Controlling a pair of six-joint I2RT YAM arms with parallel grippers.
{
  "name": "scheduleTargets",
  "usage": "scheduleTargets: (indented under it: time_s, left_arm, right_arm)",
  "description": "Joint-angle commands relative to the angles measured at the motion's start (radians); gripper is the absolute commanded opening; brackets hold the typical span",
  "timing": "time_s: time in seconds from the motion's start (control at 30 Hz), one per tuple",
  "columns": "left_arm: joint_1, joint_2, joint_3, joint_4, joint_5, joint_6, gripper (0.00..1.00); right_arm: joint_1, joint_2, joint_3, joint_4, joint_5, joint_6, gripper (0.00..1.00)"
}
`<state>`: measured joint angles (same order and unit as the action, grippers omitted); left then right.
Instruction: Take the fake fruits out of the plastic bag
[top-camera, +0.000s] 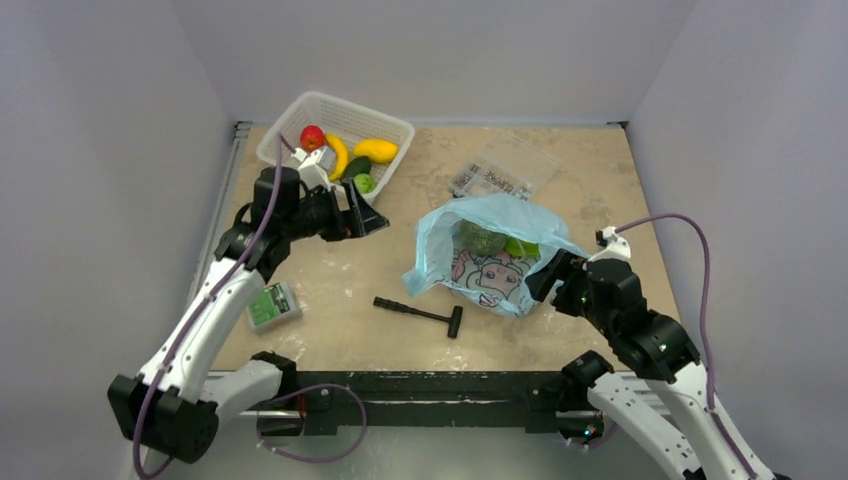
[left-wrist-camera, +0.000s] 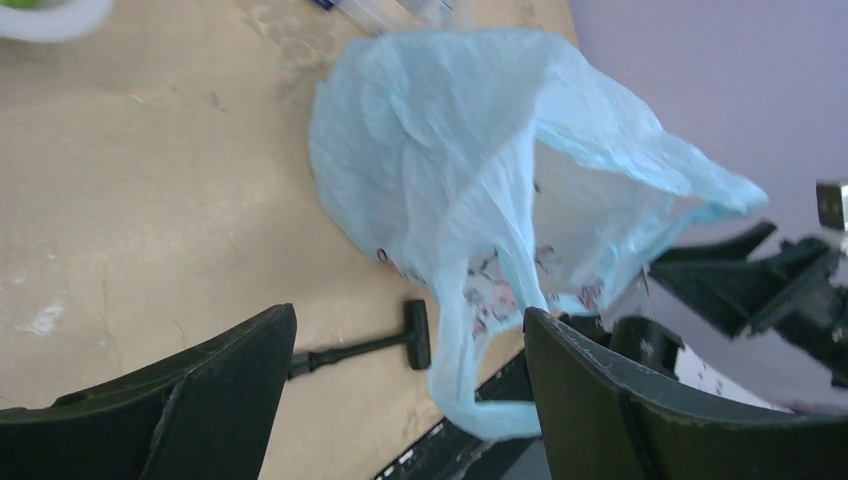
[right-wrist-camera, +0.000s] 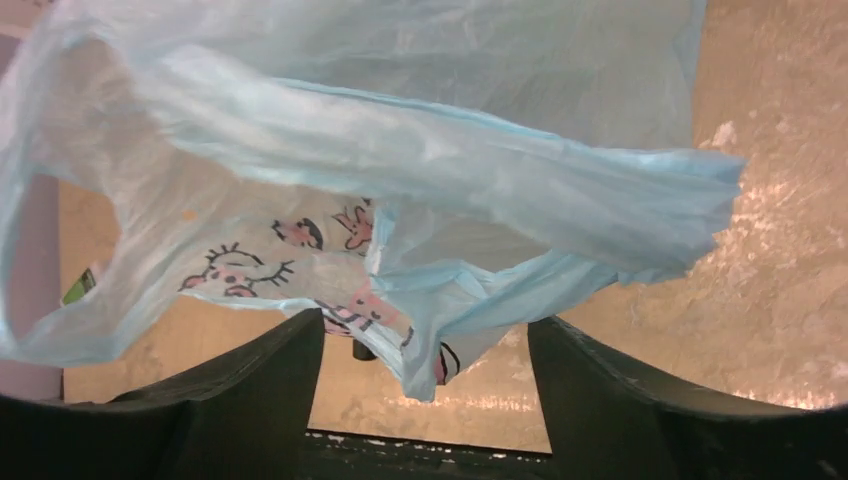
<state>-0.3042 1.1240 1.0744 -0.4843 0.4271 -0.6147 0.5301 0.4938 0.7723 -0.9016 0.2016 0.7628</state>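
Your left gripper (left-wrist-camera: 408, 318) is spread and empty, near the basket (top-camera: 290, 120). Your right gripper (right-wrist-camera: 425, 320) is spread wide too, at the plastic bag (top-camera: 500, 215) edge; green fruits (top-camera: 483, 238) sit inside.

Overhead rear view; both wrist views close on plastic bag (top-camera: 495, 272)
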Motion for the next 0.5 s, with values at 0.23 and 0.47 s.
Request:
scheduleTargets:
  time_s: [0.23,0.47]
  left_arm:
    - [-0.162,-0.240,-0.093,0.203,0.223,-0.088,0.84]
    - [-0.504,-0.128,0.002,0.226,0.023,-0.009,0.84]
  right_arm:
    - [0.001,0.059,0.145,0.020,0.134,-0.001,0.99]
    - [0.000,0.073,0.111,0.002,0.184,0.036,0.72]
